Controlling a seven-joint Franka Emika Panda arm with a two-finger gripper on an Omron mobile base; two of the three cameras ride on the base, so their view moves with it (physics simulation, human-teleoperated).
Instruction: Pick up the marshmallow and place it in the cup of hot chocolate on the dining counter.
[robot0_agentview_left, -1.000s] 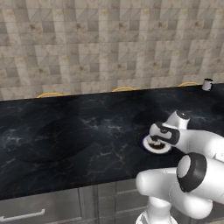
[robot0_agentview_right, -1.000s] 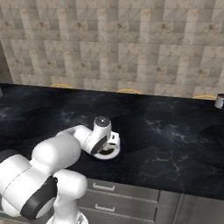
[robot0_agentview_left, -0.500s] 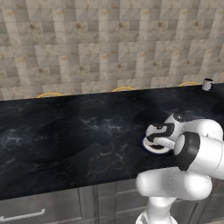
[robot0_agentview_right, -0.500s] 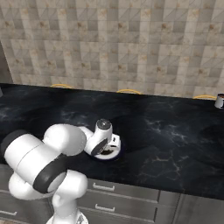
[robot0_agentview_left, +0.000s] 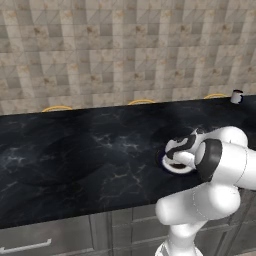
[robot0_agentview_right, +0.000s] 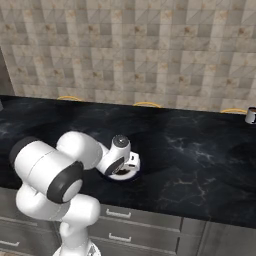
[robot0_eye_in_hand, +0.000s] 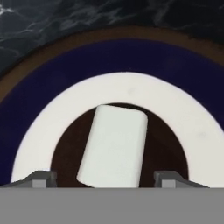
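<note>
The marshmallow (robot0_eye_in_hand: 113, 146), a stubby white cylinder, lies on its side in the dark centre of a round plate (robot0_eye_in_hand: 65, 74) with a white ring and a dark blue rim. My gripper (robot0_eye_in_hand: 106, 178) is down over it, open, one fingertip (robot0_eye_in_hand: 41, 177) on each side with a small gap to it. From the base views my hand (robot0_agentview_right: 121, 159) hangs low over that plate (robot0_agentview_left: 176, 169) on the dining counter (robot0_agentview_left: 75, 160). The cup of hot chocolate (robot0_agentview_left: 236, 96), small and white, stands far off at the counter's back right corner (robot0_agentview_right: 251, 115).
Yellow stool tops (robot0_agentview_left: 56, 108) (robot0_agentview_left: 141, 102) (robot0_agentview_left: 216, 95) peek over the counter's far edge, against a tiled wall. Grey drawers (robot0_agentview_right: 125, 220) run under the near edge. My own bulky arm (robot0_agentview_left: 220, 160) stands close beside the plate.
The arm's elbow has swung out and up while the hand has stayed over the plate and sunk closer to it. The plate and cup have not moved.
</note>
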